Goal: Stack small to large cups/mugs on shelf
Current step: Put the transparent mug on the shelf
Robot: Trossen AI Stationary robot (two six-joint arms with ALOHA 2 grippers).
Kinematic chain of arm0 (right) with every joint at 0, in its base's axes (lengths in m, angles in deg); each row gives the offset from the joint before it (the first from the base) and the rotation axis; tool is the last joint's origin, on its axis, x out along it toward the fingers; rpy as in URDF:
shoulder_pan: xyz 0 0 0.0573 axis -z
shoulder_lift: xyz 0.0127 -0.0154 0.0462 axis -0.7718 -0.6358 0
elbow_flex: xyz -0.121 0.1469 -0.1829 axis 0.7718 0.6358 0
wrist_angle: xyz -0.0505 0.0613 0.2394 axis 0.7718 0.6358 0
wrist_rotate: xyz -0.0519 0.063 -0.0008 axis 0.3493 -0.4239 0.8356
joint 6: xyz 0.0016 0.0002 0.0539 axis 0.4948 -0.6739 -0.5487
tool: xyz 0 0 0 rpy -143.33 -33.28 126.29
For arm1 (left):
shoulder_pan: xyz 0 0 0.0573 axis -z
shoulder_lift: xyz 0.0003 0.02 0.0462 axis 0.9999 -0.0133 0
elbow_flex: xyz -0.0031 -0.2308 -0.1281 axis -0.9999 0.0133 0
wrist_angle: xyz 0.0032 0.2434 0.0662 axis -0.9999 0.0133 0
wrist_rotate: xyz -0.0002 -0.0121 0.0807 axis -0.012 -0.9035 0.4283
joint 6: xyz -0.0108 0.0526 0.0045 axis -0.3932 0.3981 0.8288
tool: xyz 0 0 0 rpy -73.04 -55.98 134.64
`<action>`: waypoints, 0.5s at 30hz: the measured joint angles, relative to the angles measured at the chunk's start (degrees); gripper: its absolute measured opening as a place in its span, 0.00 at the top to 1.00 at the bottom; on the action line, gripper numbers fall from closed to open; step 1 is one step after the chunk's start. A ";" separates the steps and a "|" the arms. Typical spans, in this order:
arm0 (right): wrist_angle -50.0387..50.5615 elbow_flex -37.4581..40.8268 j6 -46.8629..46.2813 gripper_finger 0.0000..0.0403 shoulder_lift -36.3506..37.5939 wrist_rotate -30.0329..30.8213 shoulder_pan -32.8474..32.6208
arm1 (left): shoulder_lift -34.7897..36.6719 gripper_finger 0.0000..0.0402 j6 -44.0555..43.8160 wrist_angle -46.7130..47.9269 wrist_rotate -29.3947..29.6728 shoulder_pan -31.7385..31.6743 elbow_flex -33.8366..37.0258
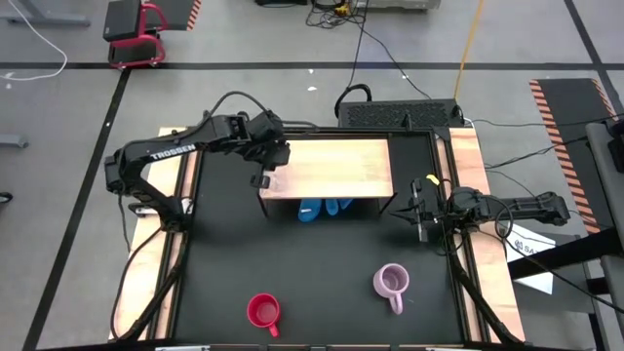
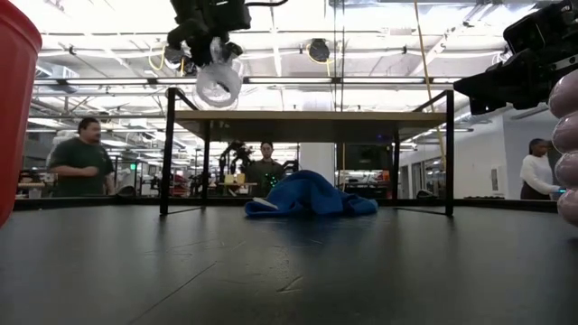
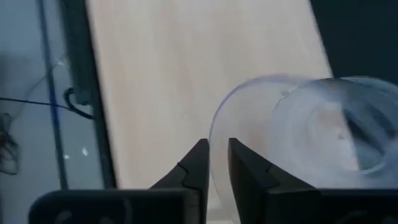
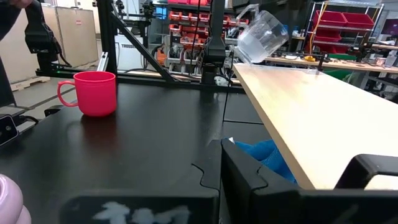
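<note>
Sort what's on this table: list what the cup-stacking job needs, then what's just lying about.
For the job: clear glass cup pinched by the left gripper over the shelf; red mug; lilac mug.
Lying about: blue cloth under the shelf.

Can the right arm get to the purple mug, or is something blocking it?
Probably yes. The purple mug stands alone on the black table, with bare tabletop between it and the right pincer. That pincer is shut and would need to open first.

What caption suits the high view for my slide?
Left tool holds the glass over the shelf corner; red mug and purple mug wait on the table.
</note>
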 joint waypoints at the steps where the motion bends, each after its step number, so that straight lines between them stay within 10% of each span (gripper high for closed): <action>1: 0.00 0.00 0.00 1.00 0.00 0.00 0.00 | -0.02 0.84 0.00 -0.15 -0.12 0.04 0.02; 15: 0.02 0.00 0.00 1.00 0.00 0.00 0.00 | 0.13 0.77 2.28 -1.33 1.85 2.25 -0.13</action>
